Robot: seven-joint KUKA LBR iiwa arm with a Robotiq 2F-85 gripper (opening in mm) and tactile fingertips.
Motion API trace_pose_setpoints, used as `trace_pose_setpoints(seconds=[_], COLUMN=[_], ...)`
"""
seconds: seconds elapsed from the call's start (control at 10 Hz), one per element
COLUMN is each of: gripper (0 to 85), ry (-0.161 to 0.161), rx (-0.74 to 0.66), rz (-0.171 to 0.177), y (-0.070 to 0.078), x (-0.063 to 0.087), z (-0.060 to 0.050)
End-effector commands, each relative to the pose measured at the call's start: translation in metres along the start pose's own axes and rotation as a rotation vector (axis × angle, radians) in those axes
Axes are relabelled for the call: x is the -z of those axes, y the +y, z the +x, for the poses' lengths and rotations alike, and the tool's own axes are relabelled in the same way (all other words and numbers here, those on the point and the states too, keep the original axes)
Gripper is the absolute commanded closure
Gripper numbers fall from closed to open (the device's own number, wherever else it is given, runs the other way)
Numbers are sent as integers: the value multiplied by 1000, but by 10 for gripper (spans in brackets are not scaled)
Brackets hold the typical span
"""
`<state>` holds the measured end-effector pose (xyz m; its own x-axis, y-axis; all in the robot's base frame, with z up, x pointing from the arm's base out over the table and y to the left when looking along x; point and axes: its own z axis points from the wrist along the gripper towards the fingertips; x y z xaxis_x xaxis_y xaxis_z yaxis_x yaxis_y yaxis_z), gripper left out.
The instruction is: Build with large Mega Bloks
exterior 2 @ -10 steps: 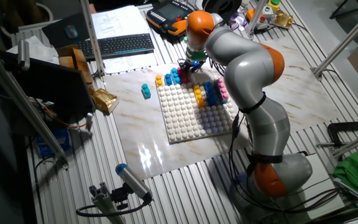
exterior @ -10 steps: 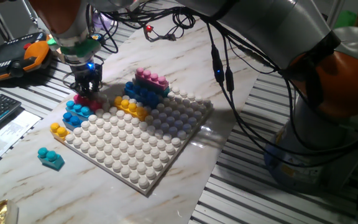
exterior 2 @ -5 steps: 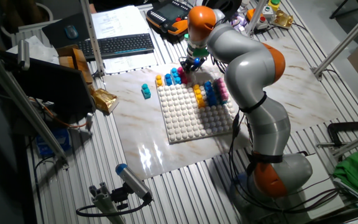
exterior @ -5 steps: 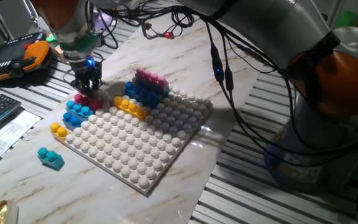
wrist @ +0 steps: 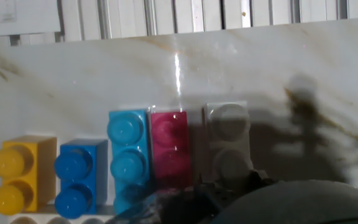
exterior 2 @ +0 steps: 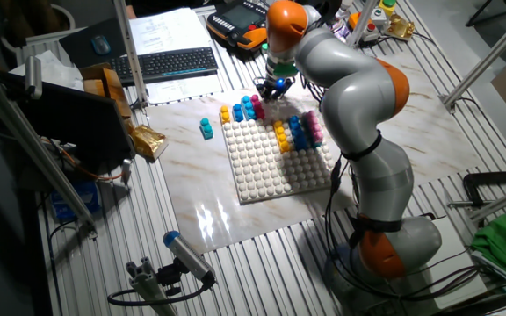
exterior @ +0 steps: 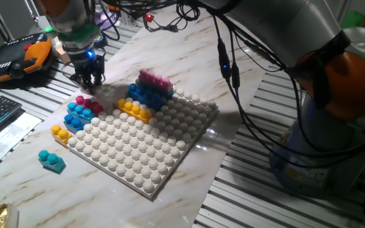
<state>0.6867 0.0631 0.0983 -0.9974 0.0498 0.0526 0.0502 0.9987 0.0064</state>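
Since the earlier frame the gripper [exterior: 89, 77] is lifting clear of the magenta studded plastic brick [exterior: 89, 104], which is sitting on the baseplate corner; jaw state indeterminate. Brick appears light, rigid, slippery; grip its flat sides.

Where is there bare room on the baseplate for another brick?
The white baseplate is bare across its near and right parts. Its far edge is crowded: yellow brick, blue bricks, pink brick, the yellow row and the blue-pink stack.
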Motion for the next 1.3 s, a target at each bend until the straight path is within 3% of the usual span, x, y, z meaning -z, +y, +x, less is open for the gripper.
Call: trace_pose_setpoints(seconds=[0.0, 0.7, 1.2], gripper=[843, 843, 843], ry=[7, 24, 12], rx=[3, -27, -42], rz=[-1, 0, 22], y=[-2, -7, -2], x=[3, 22, 22], z=[3, 41, 40])
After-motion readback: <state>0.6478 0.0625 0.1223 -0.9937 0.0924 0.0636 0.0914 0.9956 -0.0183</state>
